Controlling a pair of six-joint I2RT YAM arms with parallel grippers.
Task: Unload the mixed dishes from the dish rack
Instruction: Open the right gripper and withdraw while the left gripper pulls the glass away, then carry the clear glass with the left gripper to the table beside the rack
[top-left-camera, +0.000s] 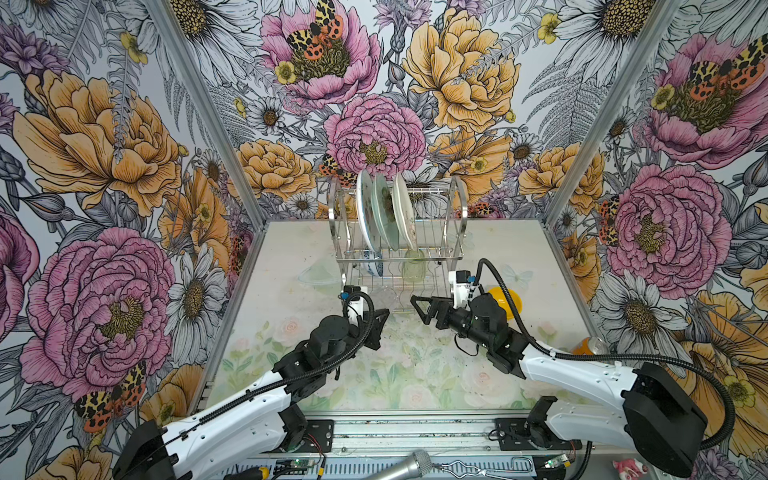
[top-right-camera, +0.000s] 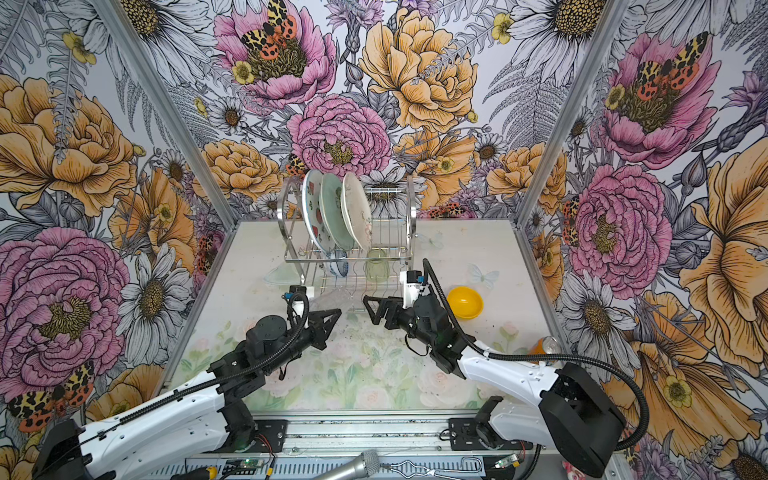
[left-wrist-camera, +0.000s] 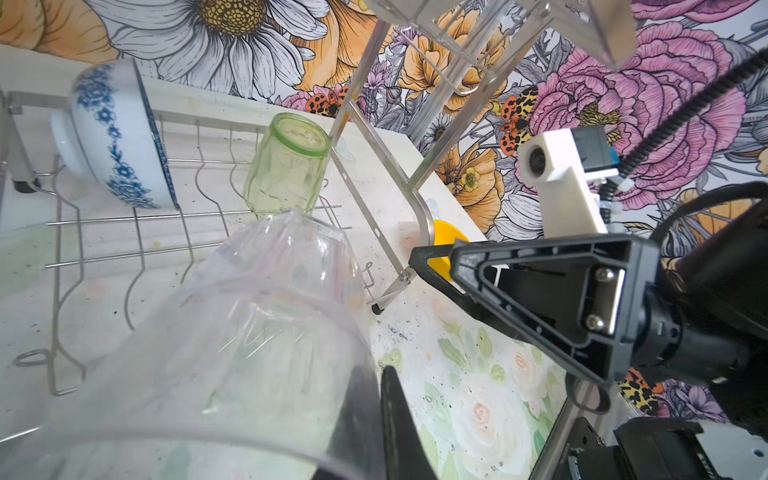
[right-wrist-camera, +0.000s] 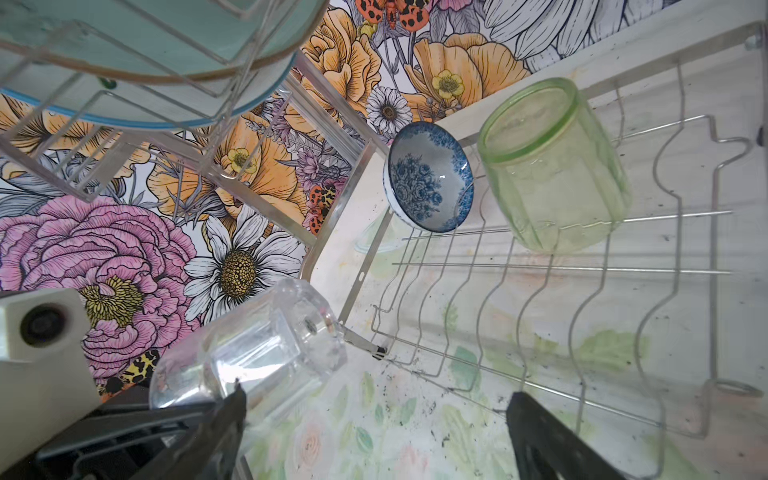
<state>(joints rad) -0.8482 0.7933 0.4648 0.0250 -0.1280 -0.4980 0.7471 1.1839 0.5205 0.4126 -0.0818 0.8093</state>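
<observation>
Grip check: my left gripper (top-left-camera: 380, 319) is clenched on the clear glass (left-wrist-camera: 266, 332) at its rim, with the glass tilted at the front of the dish rack's (top-left-camera: 458, 199) lower tier. My right gripper (top-left-camera: 417, 310) is spread wide and empty, facing the glass but apart from it. I see the green tumbler (left-wrist-camera: 286, 166) and blue-and-white bowl (left-wrist-camera: 120, 137) on the lower tier, three plates (top-right-camera: 334, 216) upright in the upper tier, and the yellow bowl (top-right-camera: 465, 302) on the table (top-left-camera: 291, 257) right of the rack.
</observation>
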